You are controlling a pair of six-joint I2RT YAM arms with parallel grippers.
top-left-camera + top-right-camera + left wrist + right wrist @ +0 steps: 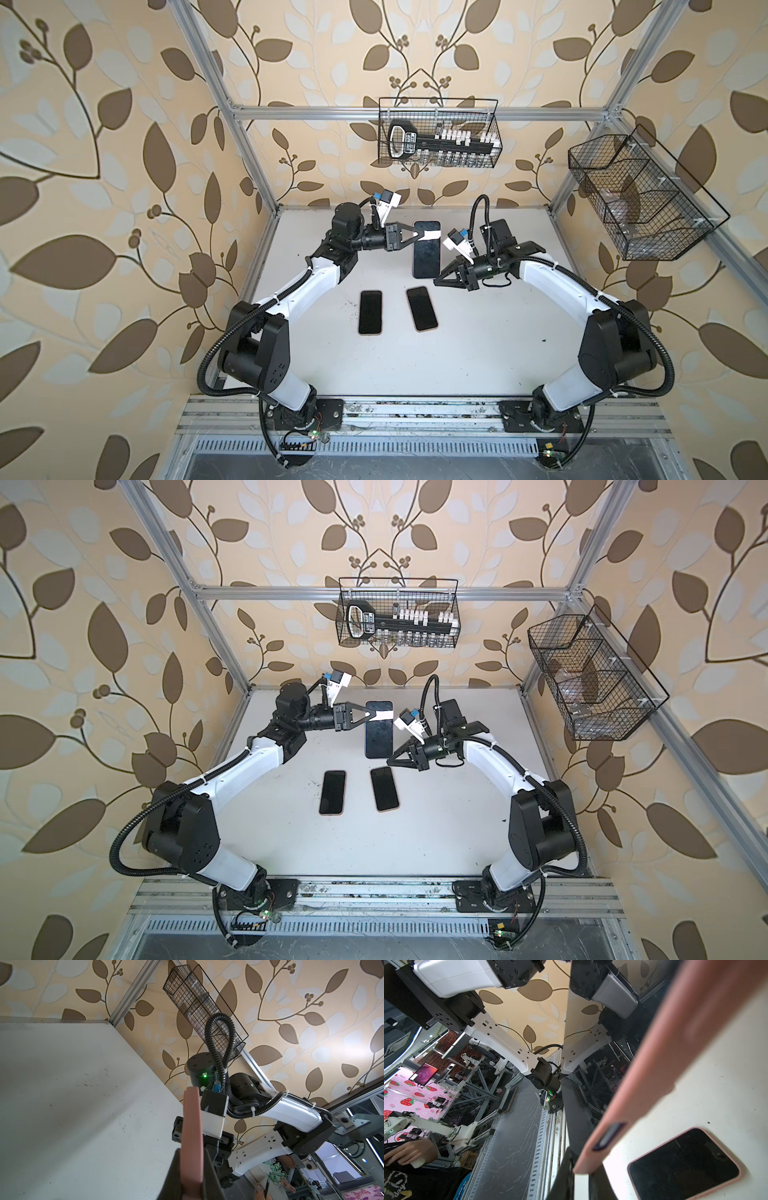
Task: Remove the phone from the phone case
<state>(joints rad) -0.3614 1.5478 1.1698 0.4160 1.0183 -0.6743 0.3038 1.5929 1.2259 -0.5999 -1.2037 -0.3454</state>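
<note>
Leaf-wallpaper cell, white bench point(478, 353). The cased phone point(427, 253) is held off the bench, left fingers point(409, 236) clamped on its far side edge and right fingers point(446, 277) clamped on the near corner. They're probably bracing both ends to peel the pink case point(191, 1136) off. Spare phones point(370, 312) lie flat nearby.

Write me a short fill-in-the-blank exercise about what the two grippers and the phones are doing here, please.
1. The left gripper and the right gripper both clamp the raised black-screened phone, whose soft case is ____.
2. Exactly ____ other black-screened phones lie on the white table.
3. Those lie with their screens facing ____.
Missing words: pink; two; up.
</note>
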